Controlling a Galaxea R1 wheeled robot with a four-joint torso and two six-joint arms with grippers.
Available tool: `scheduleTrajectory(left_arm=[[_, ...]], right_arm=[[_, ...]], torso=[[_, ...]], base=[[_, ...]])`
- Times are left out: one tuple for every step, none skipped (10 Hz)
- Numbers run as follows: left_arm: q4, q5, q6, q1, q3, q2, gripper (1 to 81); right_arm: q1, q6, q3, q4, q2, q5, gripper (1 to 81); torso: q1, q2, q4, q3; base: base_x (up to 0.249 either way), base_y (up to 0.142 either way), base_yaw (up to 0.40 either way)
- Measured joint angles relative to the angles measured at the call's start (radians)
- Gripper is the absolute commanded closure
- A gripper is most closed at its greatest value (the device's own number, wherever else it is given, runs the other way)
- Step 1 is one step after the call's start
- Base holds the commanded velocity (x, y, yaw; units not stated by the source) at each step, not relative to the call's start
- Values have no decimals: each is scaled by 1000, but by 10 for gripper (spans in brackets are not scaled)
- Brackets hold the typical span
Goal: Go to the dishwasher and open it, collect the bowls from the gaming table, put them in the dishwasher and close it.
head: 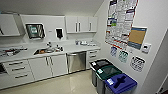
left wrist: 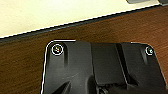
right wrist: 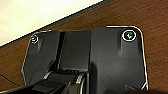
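The dishwasher (head: 76, 61) is a greyish metal-fronted unit under the white counter, with its door shut, straight ahead across the kitchenette floor. White drawer and door cabinets flank it on both sides. The bowls and the gaming table are out of view. Both wrist views look past the robot's dark plate at a brown wood-grain surface (left wrist: 22, 67) meeting a pale floor (left wrist: 37, 15).
A sink (head: 47, 50) sits in the counter left of the dishwasher. Three bins stand along the right wall: a black one (head: 100, 65), a green-lidded one (head: 110, 72) and a blue-lidded one (head: 120, 83). Posters (head: 120, 22) cover the right wall. Pale floor (head: 67, 85) lies in front of the cabinets.
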Motion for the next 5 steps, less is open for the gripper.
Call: scheduleTrajectory(left_arm=[[0,0,0,0,0,0,10],[0,0,0,0,0,1,10],[0,0,0,0,-1,0,10],[0,0,0,0,0,1,10],[0,0,0,0,0,1,10]], right_arm=[[0,0,0,0,0,0,10],[0,0,0,0,0,0,10],[0,0,0,0,0,0,10],[0,0,1,0,1,0,10],[0,0,1,0,0,0,10]], torso=[[0,0,0,0],[0,0,0,0],[0,0,0,0],[0,0,0,0],[0,0,0,0]], base=[[111,79,0],[112,79,0],[111,79,0],[111,79,0],[111,79,0]])
